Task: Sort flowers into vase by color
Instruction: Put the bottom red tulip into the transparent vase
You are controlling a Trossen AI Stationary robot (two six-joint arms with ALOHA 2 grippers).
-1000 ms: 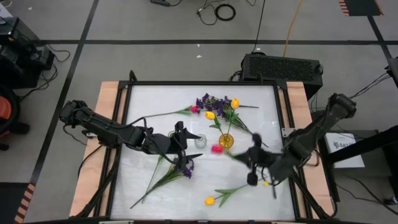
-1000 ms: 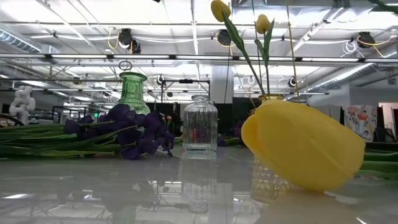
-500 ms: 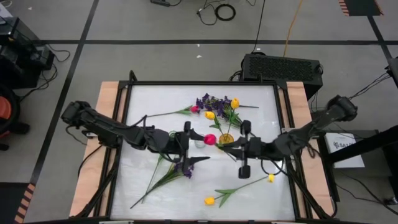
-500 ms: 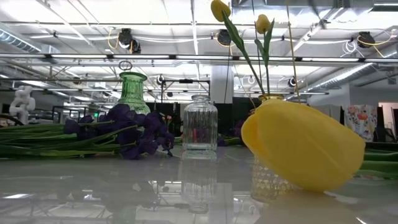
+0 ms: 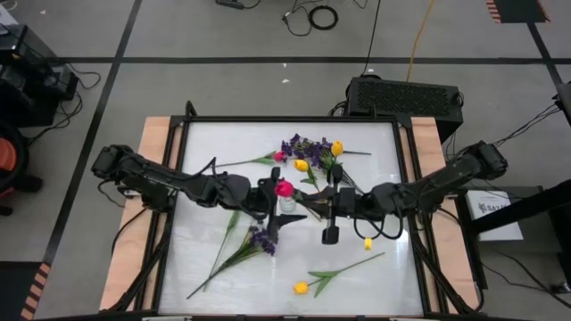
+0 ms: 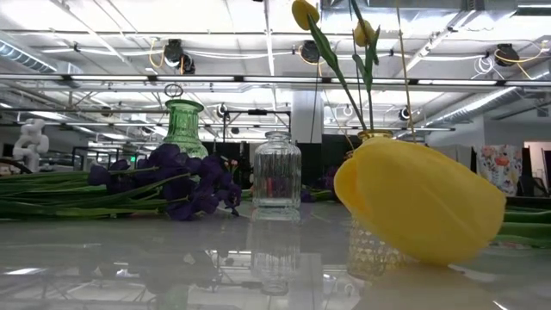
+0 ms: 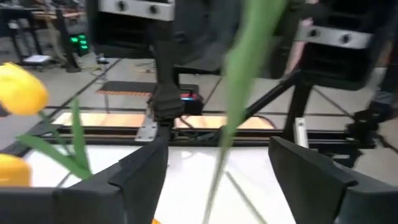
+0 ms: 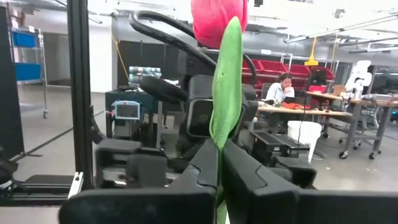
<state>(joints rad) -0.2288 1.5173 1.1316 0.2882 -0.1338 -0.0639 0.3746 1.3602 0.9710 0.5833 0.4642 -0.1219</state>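
Observation:
A pink-red tulip (image 8: 217, 18) (image 5: 284, 188) on a green stem is held up over the middle of the table by my right gripper (image 8: 219, 152) (image 5: 314, 207), which is shut on it. My left gripper (image 7: 217, 149) (image 5: 277, 203) faces it from the left and is open. Its fingers stand on either side of the stem (image 7: 239, 81); I cannot tell whether they touch it. Below them stand a clear vase (image 6: 277, 176), a green vase (image 6: 185, 129) and a yellow vase (image 6: 379, 250) holding yellow tulips (image 6: 303, 13). My right gripper pinches the tulip's stem and leaf (image 8: 219, 138) between its two fingers, some way below the flower head. The fingers come in about level from the table's right and lie across the stem. The head stands above the fingers; the stem's lower end is hidden.
Purple sprigs (image 5: 308, 145) and a pink tulip (image 5: 278, 156) lie at the far middle. One purple sprig (image 5: 265, 239) lies left of centre, and a yellow tulip (image 5: 301, 287) (image 6: 422, 202) near the front edge. A person (image 8: 283, 87) sits at a desk far behind the table.
My right gripper has swung from the near right toward the table's middle and left, tipping up to about level, and has carried the pink-red tulip over the vases. My left gripper has shifted a little toward it, and the stem now stands between its fingers.

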